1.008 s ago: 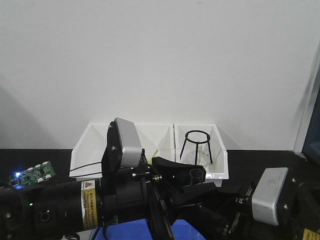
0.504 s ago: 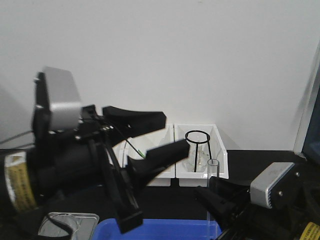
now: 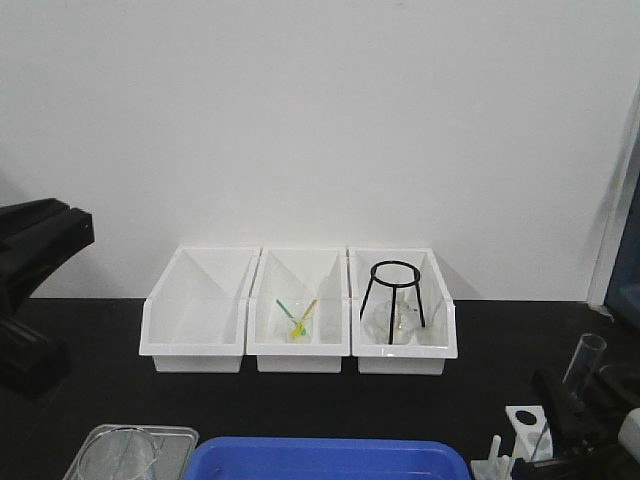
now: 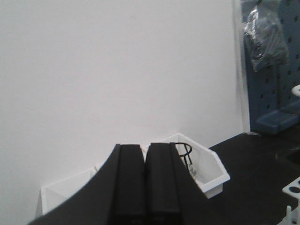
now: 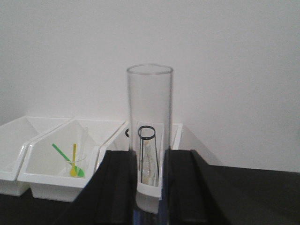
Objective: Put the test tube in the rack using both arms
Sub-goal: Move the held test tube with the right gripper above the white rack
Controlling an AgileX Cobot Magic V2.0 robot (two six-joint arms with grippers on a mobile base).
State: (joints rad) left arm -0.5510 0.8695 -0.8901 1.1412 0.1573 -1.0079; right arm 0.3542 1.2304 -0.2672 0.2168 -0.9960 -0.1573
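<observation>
- At the worktop's (image 3: pixel 300 400) right front corner: tube (image 5: pixel 149 93), leaning to the right with its open rim up, pinched high on its body by the right tool (image 5: pixel 149 159). The grip sits high, probably so the fingers steady it; the round bottom is hidden below them.
- Right tool: both fingers pressed against the glass, one on each side, so the rim and upper length show clear above them.
- Rack (image 3: pixel 520 438): small white block on the worktop, just left of the tube in the front view. One dark hole shows on its top. The tube is near it but not in any hole; seating looks like the step left to do.
- Left tool (image 4: pixel 145 180): fingers pressed together, nothing between them, pointed at the wall and the bins (image 3: pixel 195 345). It is well apart from the rack, which by my judgement leaves the right arm room to work.
- Bins: three in a row against the wall; a black tripod (image 3: pixel 393 300) stands in the right one.
- Blue tray (image 3: pixel 330 460): at the front edge, left of the rack, not touching the tube.
</observation>
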